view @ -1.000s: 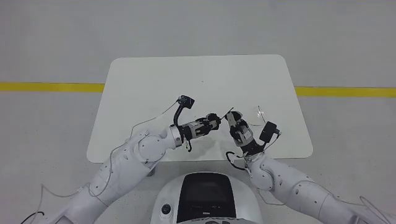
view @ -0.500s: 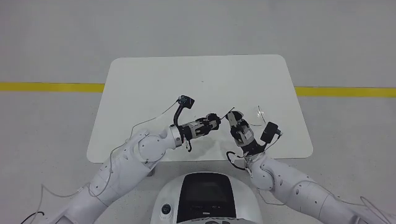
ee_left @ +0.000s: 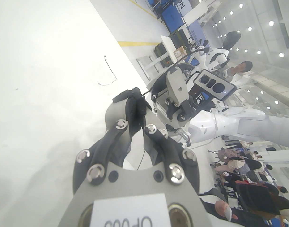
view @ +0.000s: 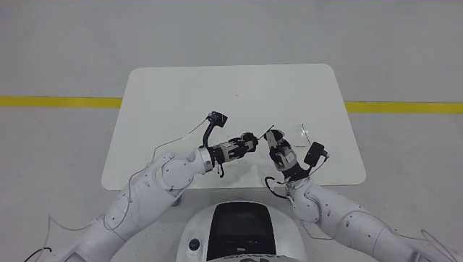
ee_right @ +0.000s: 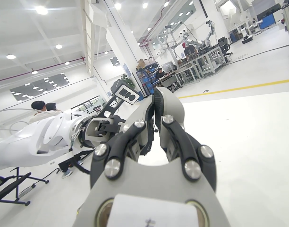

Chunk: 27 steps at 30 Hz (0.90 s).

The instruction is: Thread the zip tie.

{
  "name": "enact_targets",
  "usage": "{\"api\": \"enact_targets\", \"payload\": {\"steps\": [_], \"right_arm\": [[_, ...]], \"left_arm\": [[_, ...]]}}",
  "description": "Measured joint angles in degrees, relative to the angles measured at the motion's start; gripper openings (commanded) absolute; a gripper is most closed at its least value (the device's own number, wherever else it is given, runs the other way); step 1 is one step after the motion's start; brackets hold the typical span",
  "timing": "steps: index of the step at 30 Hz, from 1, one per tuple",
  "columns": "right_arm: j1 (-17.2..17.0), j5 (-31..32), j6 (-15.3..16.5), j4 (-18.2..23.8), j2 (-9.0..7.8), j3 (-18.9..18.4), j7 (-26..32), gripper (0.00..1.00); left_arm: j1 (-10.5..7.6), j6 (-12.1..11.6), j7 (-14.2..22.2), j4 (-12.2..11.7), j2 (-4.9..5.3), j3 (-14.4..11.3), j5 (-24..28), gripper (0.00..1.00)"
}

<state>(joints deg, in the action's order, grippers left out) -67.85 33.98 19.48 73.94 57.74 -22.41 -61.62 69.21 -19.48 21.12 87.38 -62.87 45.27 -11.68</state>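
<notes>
My two grippers meet tip to tip above the front middle of the white table (view: 217, 95). A thin black zip tie (view: 266, 130) runs between them, one end poking up toward the table's far side. The left gripper (view: 253, 139) is shut on the zip tie (ee_left: 141, 159), whose strand passes down between its fingers. The right gripper (view: 269, 138) is shut too, with the black strand (ee_right: 155, 124) pinched between its pads. From the left wrist, the right gripper (ee_left: 175, 100) sits just beyond the left gripper (ee_left: 137, 98). The right gripper (ee_right: 154, 95) faces the left arm.
A second thin zip tie (view: 304, 129) lies bent on the table to the right of the grippers, also seen as the loose tie (ee_left: 110, 70). The table's front edge is close under both wrists. People sit far off in the room.
</notes>
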Motion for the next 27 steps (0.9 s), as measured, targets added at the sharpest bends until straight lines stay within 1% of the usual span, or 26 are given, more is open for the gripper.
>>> {"api": "enact_targets", "payload": {"steps": [12, 27], "right_arm": [[0.19, 0.22, 0.00, 0.18, -0.09, 0.34, -0.52, 0.00], [0.62, -0.80, 0.00, -0.63, 0.22, 0.70, 0.66, 0.00]], "left_arm": [[0.00, 0.00, 0.00, 0.00, 0.00, 0.00, 0.00, 0.00], [0.00, 0.00, 0.00, 0.00, 0.00, 0.00, 0.00, 0.00]]}}
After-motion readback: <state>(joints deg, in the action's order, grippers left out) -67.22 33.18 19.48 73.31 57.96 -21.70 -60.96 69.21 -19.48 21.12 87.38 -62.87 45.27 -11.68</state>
